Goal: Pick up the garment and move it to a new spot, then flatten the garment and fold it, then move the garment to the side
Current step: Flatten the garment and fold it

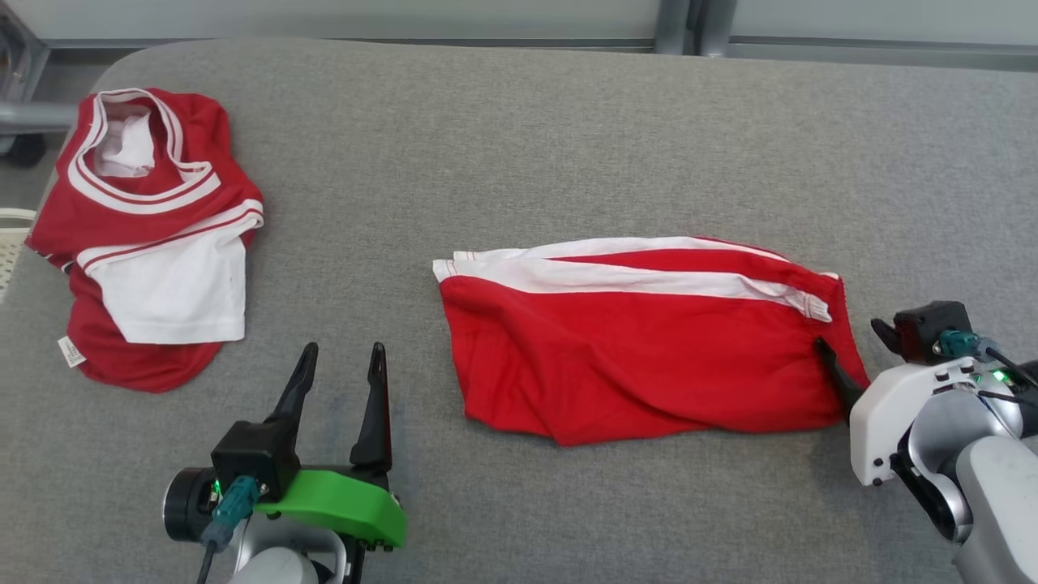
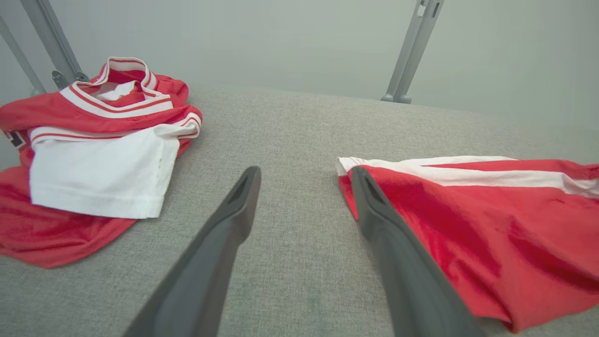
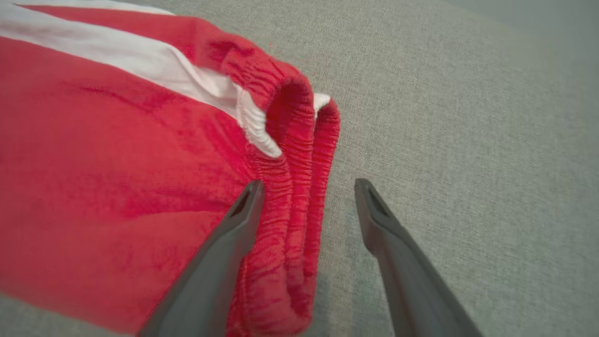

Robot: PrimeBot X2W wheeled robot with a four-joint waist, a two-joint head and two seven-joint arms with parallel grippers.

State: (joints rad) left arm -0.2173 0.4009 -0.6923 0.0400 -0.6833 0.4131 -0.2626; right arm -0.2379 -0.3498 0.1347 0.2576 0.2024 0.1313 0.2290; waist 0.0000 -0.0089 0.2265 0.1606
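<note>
The shorts (image 1: 641,357) look folded; left claw (image 1: 342,350) open beside them, right claw (image 3: 309,185) open astride the waistband (image 3: 299,154), perhaps to slide them.

We count two garments on one grey counter (image 1: 568,122): one pair of red shorts (image 1: 641,357) with two white stripes, and one red-and-white jersey (image 1: 146,243). Two pincers: one left pincer (image 1: 342,350), one right pincer (image 3: 309,183), two dark fingers apiece.

Red garment (image 1: 641,357) with white stripes
</note>
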